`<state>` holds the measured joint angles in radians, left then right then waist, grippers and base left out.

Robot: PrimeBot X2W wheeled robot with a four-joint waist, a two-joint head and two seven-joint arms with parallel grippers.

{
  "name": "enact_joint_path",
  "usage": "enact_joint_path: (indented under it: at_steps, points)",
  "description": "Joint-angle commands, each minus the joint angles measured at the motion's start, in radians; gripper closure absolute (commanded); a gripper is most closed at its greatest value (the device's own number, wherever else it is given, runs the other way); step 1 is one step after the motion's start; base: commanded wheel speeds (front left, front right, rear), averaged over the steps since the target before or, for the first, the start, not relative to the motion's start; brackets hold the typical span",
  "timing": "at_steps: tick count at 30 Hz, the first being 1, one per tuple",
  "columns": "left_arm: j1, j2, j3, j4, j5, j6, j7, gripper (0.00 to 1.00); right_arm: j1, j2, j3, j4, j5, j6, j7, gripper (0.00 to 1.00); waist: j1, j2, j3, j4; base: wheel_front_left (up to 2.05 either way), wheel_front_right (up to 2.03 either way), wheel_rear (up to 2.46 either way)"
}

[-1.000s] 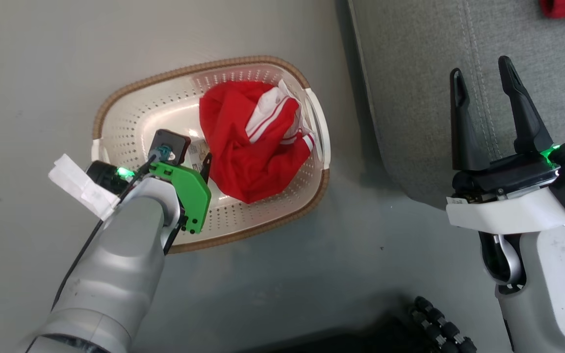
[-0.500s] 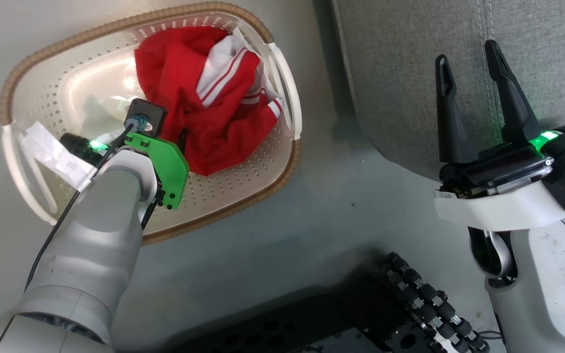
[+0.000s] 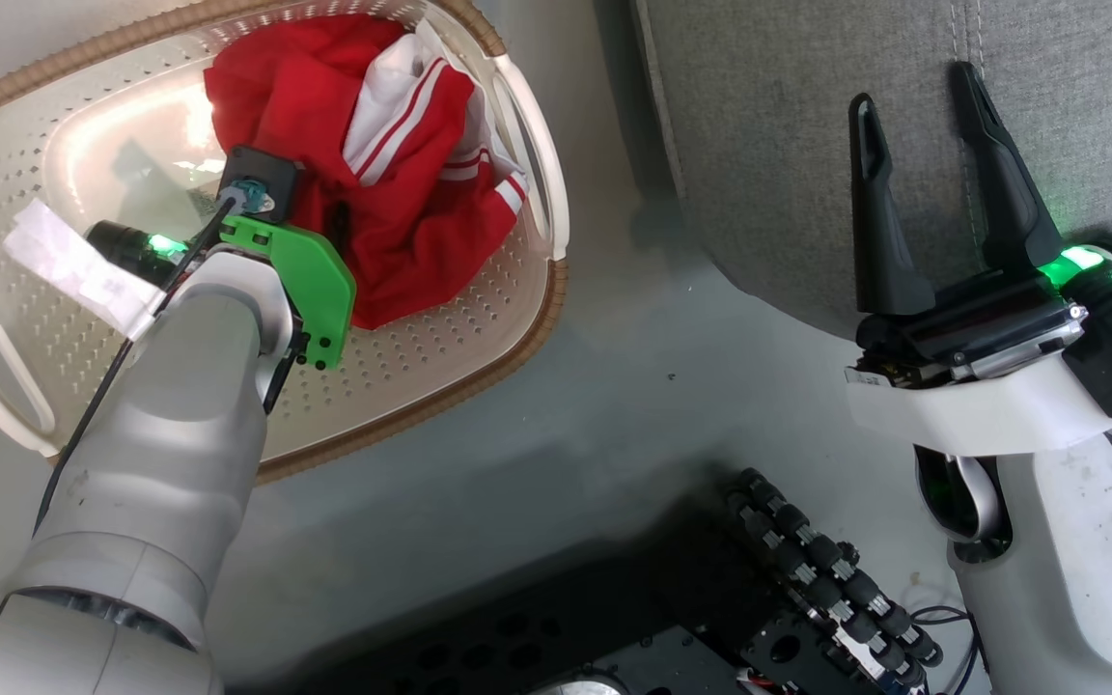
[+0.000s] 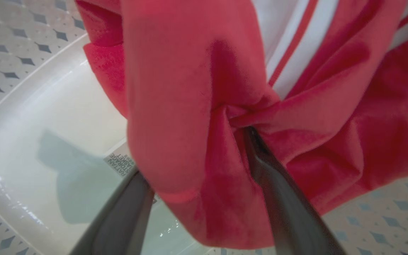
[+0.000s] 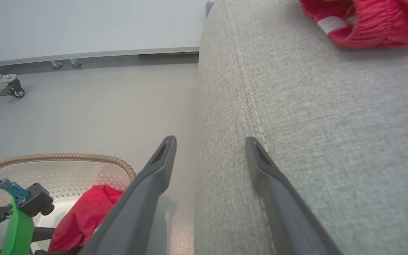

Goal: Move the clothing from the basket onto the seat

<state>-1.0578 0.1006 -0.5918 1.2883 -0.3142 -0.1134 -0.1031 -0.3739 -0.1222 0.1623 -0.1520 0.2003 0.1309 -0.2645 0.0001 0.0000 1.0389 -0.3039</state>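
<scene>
Left gripper (image 4: 195, 152) spread wide, low in the basket (image 3: 479, 376), with a fold of the larger red garment (image 3: 392, 193) bulging between my fingers, not pinched. Right gripper (image 3: 913, 87) wide, empty, over the seat (image 3: 788, 145) edge. The small garment (image 5: 367, 24) lies on the seat. Risks: I close on too thin a fold and it slips out on the lift, or trailing cloth snags the rim and drags the basket.

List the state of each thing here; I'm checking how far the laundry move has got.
larger garment: crumpled in the basket, not gripped.
small garment: lying on the seat.
basket: upright on the floor, holding one garment.
left gripper: open, fingers astride a fold of the larger garment.
right gripper: open, empty, over the seat's edge.
</scene>
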Motion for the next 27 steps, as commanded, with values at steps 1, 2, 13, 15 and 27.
enact_joint_path:
  at_steps: [1,2,13,15,27]
  points:
    - [-0.021,-0.004,-0.006,0.000,-0.006,-0.005,0.005,0.00,-0.008,0.000,0.000,0.003,0.001,0.000,0.000,0.00,-0.0001,0.0000,0.007,-0.006,0.00,0.00,0.00]
    - [-0.025,-0.005,-0.010,-0.001,-0.008,-0.008,0.008,0.00,-0.006,-0.002,0.000,0.002,-0.001,0.000,0.000,0.00,-0.0001,0.0000,0.008,-0.007,0.00,0.00,0.00]
    - [-0.049,-0.033,-0.103,-0.001,-0.039,-0.017,0.062,0.00,0.031,-0.017,0.005,-0.027,-0.016,0.000,0.001,0.00,-0.0001,0.0000,0.022,-0.005,0.00,0.00,0.00]
    - [-0.051,-0.035,-0.124,-0.001,-0.048,-0.017,0.080,0.00,0.039,-0.019,0.006,-0.035,-0.017,0.000,0.001,0.00,-0.0001,0.0000,0.024,-0.004,0.00,0.00,0.00]
    - [-0.076,-0.043,-0.200,-0.003,-0.130,-0.017,0.117,1.00,0.055,-0.032,0.022,-0.060,-0.034,0.000,0.001,0.00,-0.0001,0.0000,0.036,-0.003,0.00,0.00,0.00]
